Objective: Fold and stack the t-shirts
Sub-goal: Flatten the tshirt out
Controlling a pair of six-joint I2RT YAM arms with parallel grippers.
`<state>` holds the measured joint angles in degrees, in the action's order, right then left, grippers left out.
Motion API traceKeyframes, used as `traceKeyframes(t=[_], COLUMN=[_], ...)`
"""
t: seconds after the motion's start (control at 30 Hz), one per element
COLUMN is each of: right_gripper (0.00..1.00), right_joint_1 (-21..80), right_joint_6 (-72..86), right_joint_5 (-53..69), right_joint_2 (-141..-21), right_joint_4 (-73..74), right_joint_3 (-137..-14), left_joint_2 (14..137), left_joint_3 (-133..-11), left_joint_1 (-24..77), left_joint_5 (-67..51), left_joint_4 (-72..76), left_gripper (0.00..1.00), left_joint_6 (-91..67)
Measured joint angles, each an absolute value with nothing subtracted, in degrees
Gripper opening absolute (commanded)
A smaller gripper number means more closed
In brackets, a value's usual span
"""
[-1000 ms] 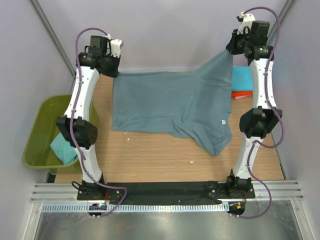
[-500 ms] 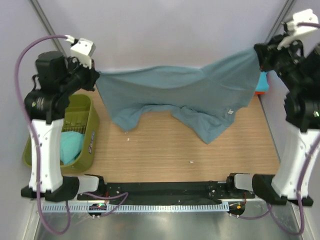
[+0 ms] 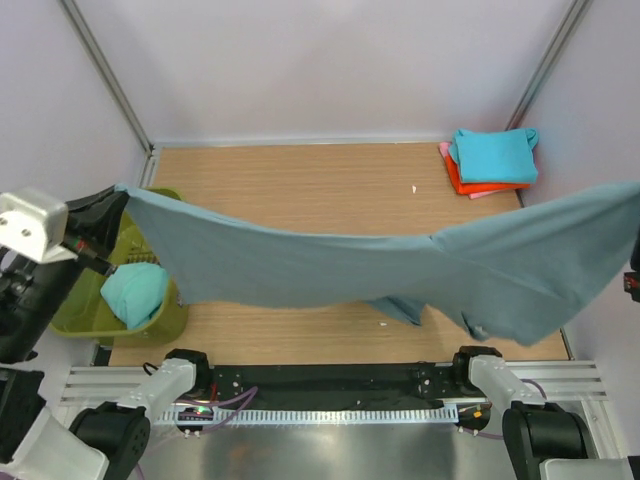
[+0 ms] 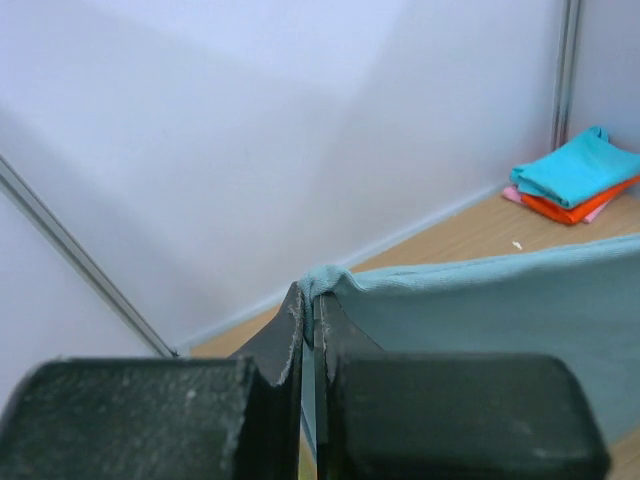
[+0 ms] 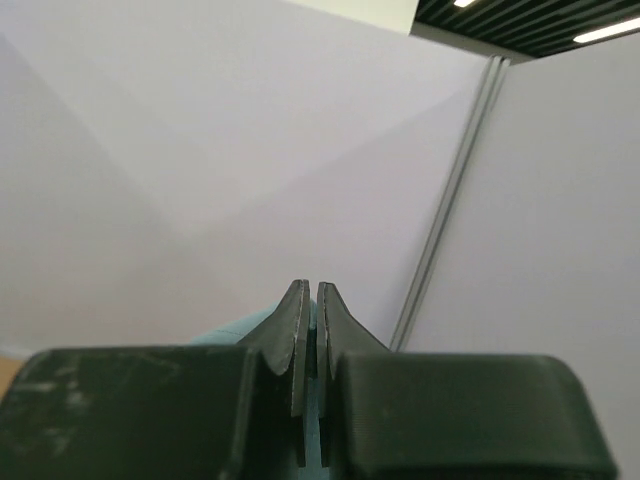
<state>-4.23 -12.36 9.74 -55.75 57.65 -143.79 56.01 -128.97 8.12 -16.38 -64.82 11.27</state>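
Done: folded stack [image 3: 492,160] at far right corner | Now: blue-grey shirt [image 3: 400,270] stretched in air over table [image 3: 300,190], left gripper [image 4: 308,300] and right gripper [image 5: 308,295] each clamped shut on a top corner (right one barely seen) | Left: fold, stack it; turquoise shirt [image 3: 135,292] waits in tub [image 3: 70,312].

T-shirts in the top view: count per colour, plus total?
slate blue-grey t-shirt: 1, stretched in the air
turquoise t-shirts: 2, one folded at the back right, one bundled in the tub
orange t-shirt: 1
pink t-shirt: 1
Total: 5
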Motion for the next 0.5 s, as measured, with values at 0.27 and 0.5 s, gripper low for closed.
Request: traceKeyframes(t=[0.27, 0.5], right_gripper=[0.01, 0.01], right_joint_1=[-4.8, -5.0], right_joint_6=[-13.4, -14.7], right_joint_5=[4.6, 5.0], right_joint_2=[-56.0, -56.6], right_joint_4=[49.8, 40.3], right_joint_3=[-149.2, -138.1], left_joint_2=[55.9, 56.2], left_joint_3=[-134.1, -125.7], left_joint_1=[8.1, 8.1], left_joint_5=[-16.4, -14.9], left_joint_4=[-64.0, -62.3], left_gripper=[0.00, 0.00], left_joint_6=[11.2, 12.4])
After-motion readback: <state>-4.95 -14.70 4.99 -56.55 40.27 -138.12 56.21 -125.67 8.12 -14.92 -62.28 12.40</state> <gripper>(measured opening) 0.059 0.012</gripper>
